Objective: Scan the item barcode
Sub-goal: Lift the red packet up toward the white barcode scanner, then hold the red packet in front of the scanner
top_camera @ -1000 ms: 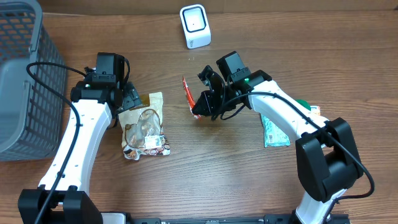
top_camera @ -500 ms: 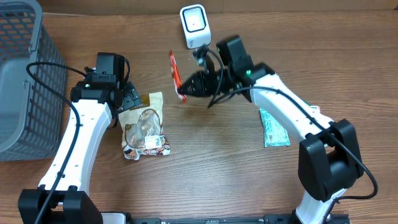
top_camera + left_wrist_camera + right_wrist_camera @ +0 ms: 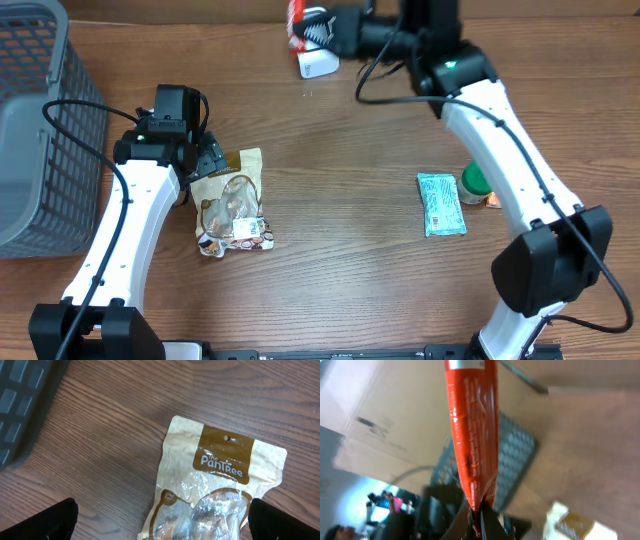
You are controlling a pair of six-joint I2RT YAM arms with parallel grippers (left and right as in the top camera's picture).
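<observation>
Midway through the job, the right gripper (image 3: 312, 30) reaches to the far edge of the table (image 3: 350, 260), pressed tight on the lower edge of a red packet (image 3: 294, 22) that it holds in the air high above the white scanner (image 3: 318, 64). The right wrist view shows the packet (image 3: 472, 435) standing on end from the pinch, its printed face towards the camera. No barcode can be picked out, and whether one faces the scanner's window cannot be told.

The picking up and carrying look done; the reading itself appears to be the step in hand, perhaps needing a turn of the packet before it registers.

The left gripper (image 3: 208, 160) hovers with its jaws spread wide, holding nothing, over the top of a brown snack pouch (image 3: 220, 490) lying flat on the wood. That pouch and a green packet (image 3: 440, 203) near the right arm's base seem to be waiting, and the grey basket (image 3: 30, 120) stands at the left edge.
</observation>
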